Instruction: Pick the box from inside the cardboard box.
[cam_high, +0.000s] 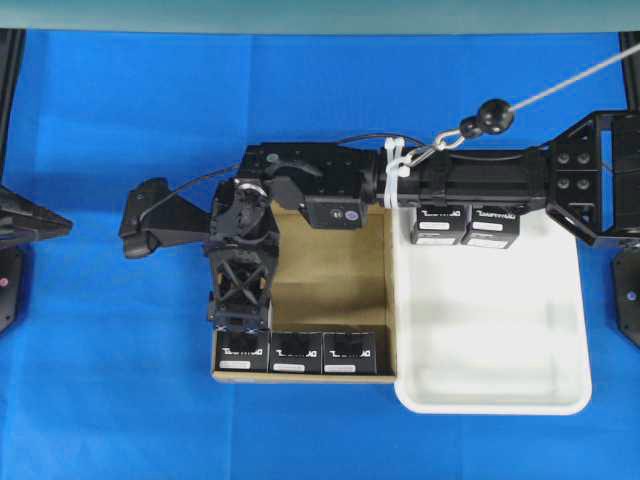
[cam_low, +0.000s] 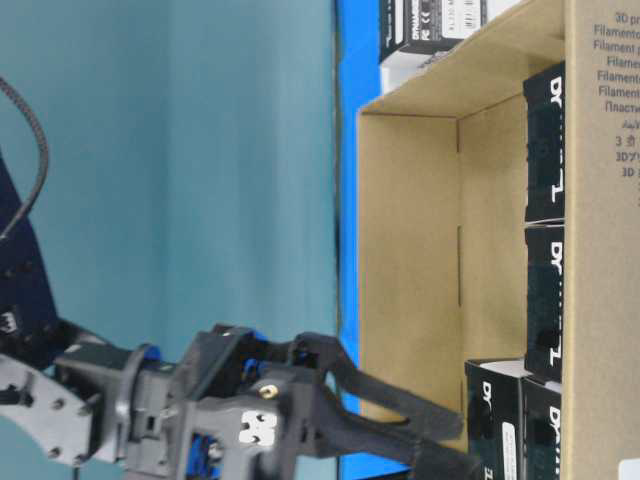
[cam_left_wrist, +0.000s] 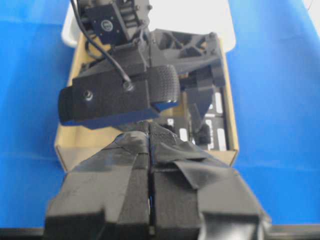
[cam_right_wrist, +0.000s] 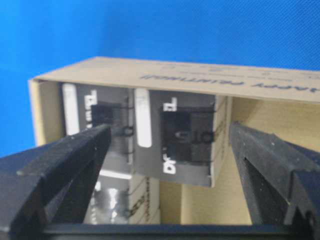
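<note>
The cardboard box (cam_high: 330, 290) lies open in the middle of the blue table. Three black boxes stand in a row along its near wall. My right gripper (cam_high: 240, 325) reaches across and points down into its left end, over a fourth box just behind the leftmost one (cam_high: 240, 358). In the right wrist view the right gripper (cam_right_wrist: 167, 165) is open, its fingers (cam_right_wrist: 60, 165) wide apart with a box (cam_right_wrist: 185, 142) seen between them, untouched. The table-level view shows that gripper (cam_low: 465, 445) inside the cardboard box (cam_low: 410, 250). My left gripper (cam_left_wrist: 150, 132) is shut on nothing and hangs at the far left (cam_high: 55, 225).
A white tray (cam_high: 490, 405) touches the carton's right wall, with two more black boxes (cam_high: 465, 225) at its far end under my right arm. A cable (cam_high: 560, 90) runs from the right arm to the upper right. Blue cloth surrounds everything.
</note>
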